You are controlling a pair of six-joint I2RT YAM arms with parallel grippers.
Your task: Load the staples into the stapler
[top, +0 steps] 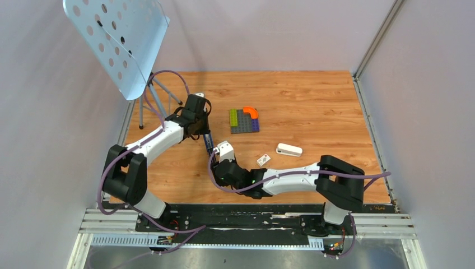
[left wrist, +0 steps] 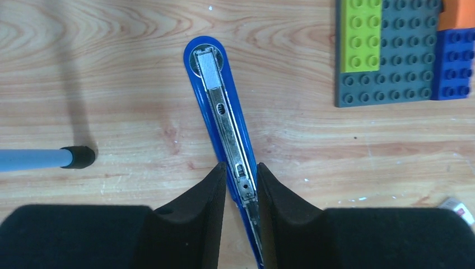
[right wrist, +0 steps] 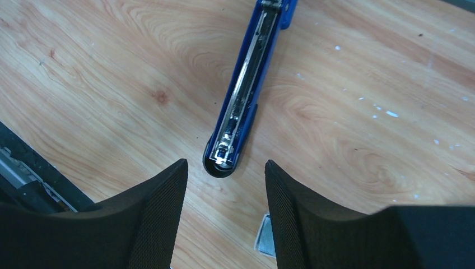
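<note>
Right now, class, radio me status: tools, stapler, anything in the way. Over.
Left tool closing over the open blue stapler. Right tool open over its other end. Staple strip on the table, not loaded. Nothing between right tool and stapler.

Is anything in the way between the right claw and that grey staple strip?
Nothing visible: the staples lie bare on the table between the open right gripper's fingers, apart from the stapler's tip.

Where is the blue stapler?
The blue stapler lies left of centre on the table in the top view, under the closing left gripper, its other end before the open right gripper.
</note>
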